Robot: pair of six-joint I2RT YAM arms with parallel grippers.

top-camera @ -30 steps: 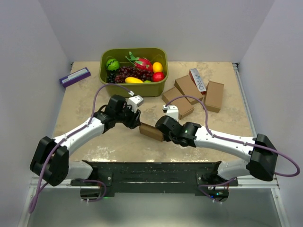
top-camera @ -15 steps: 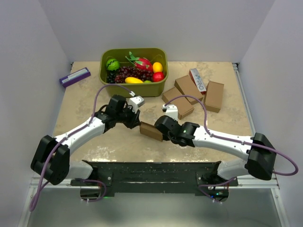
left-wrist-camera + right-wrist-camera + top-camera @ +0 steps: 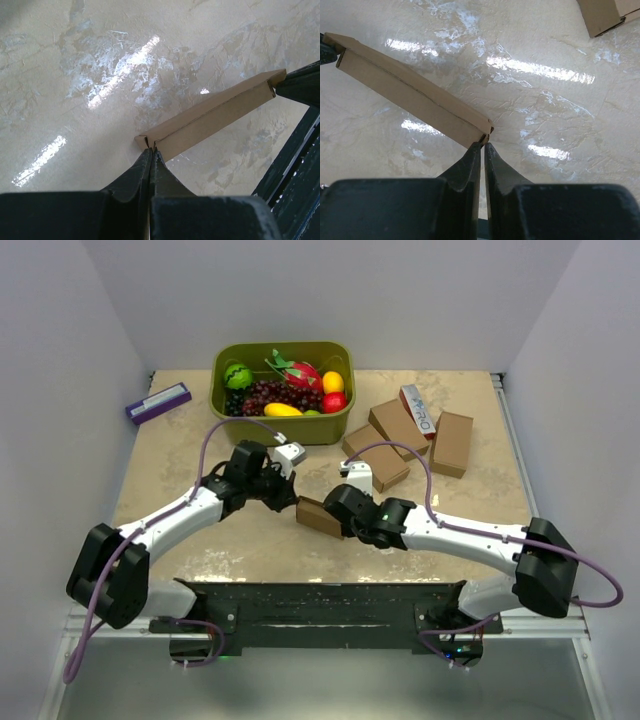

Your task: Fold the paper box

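Observation:
The paper box (image 3: 318, 516) is a slim, flattened brown carton held just above the table between both grippers. My left gripper (image 3: 293, 504) is shut on its left end. In the left wrist view the left gripper (image 3: 151, 149) pinches the end flap of the box (image 3: 210, 117), and the other arm's fingertip (image 3: 299, 82) holds the far end. My right gripper (image 3: 340, 524) is shut on the right end. In the right wrist view the right gripper (image 3: 483, 144) grips the thin end flap of the box (image 3: 410, 92), with a narrow gap lower down between its fingers.
A green basket (image 3: 222, 398) of fruit stands at the back. A purple-and-white box (image 3: 158, 402) lies at the back left. Several brown cartons (image 3: 452, 443) and a white-and-red lettered carton (image 3: 420, 410) lie at the back right. One carton's corner (image 3: 605, 12) shows in the right wrist view.
My right arm has shifted a little left and away from me, and the box's left end has moved very slightly right and away. The left arm has barely moved.

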